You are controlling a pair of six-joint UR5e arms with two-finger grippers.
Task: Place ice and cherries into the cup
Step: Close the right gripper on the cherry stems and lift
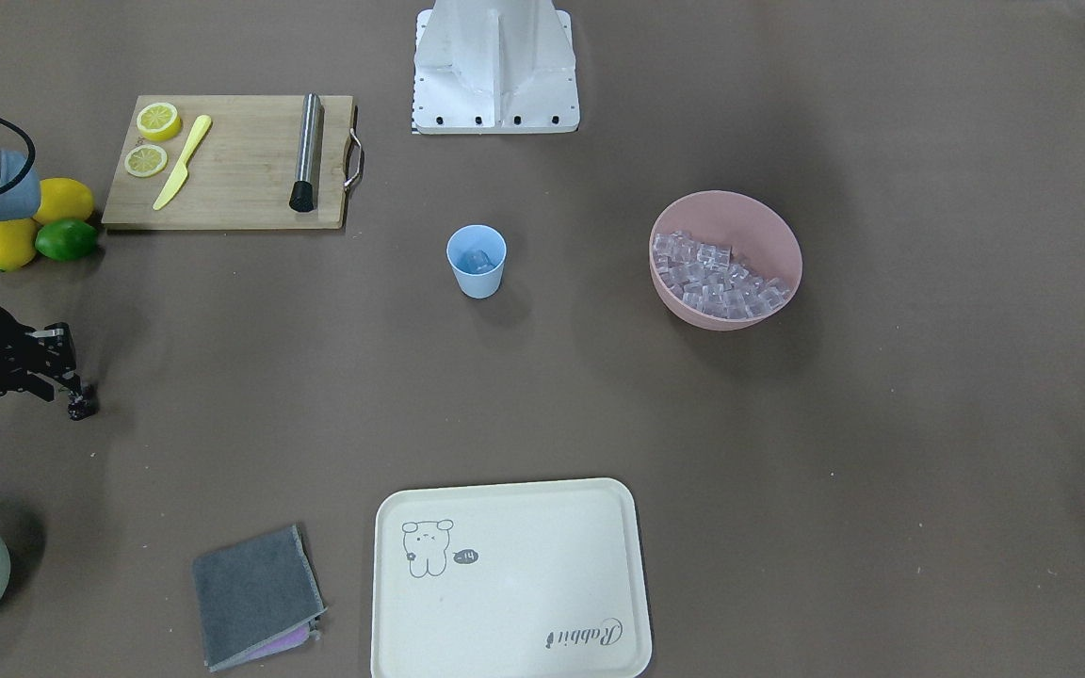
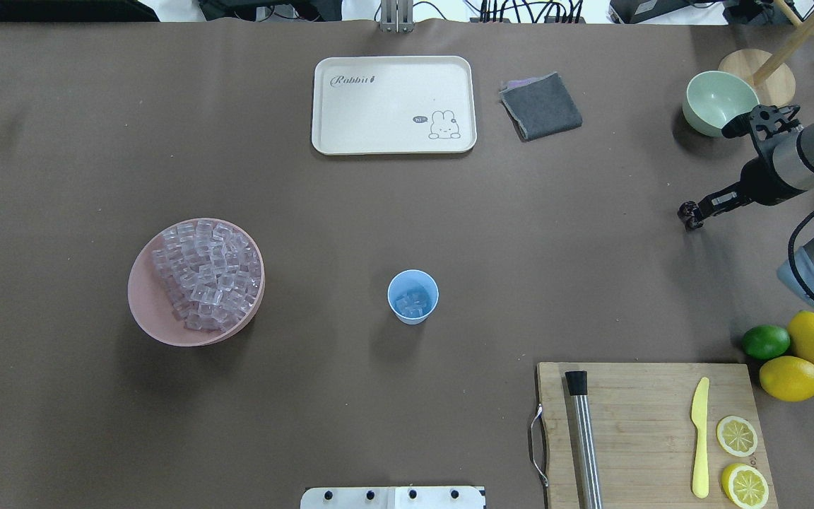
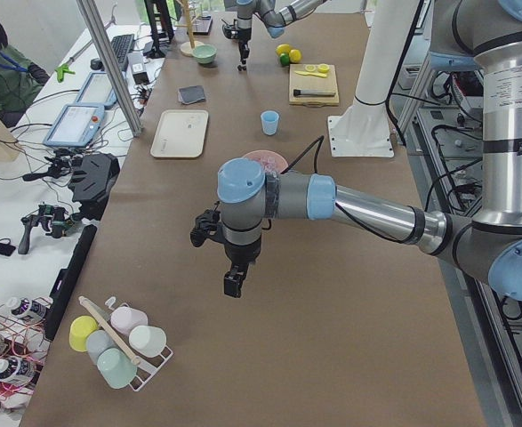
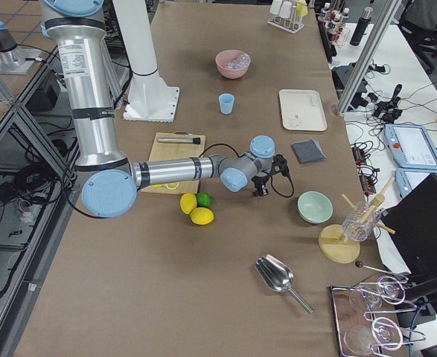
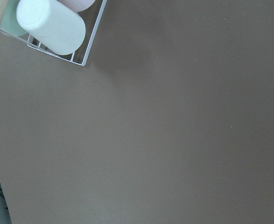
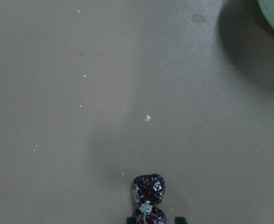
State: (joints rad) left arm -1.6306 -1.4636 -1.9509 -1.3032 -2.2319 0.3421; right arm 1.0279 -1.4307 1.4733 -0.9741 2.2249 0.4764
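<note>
The light-blue cup (image 2: 413,297) stands upright mid-table with a few ice cubes inside; it also shows in the front view (image 1: 477,263). Many more ice cubes (image 2: 208,272) fill the pink bowl (image 2: 140,311) to its left. My right gripper (image 2: 694,208) is closing on the dark cherries (image 6: 149,188) on the table, far right of the cup, near the pale green bowl (image 2: 718,102). My left gripper (image 3: 232,283) shows only in the exterior left view, high over bare table beyond the pink bowl. I cannot tell whether it is open or shut.
A cutting board (image 2: 647,424) with a metal muddler, a yellow knife and lemon halves lies near right. Two lemons and a lime (image 2: 766,341) sit beside it. A cream tray (image 2: 393,102) and a grey cloth (image 2: 541,106) lie at the far side. A cup rack (image 5: 52,28) is by the left wrist.
</note>
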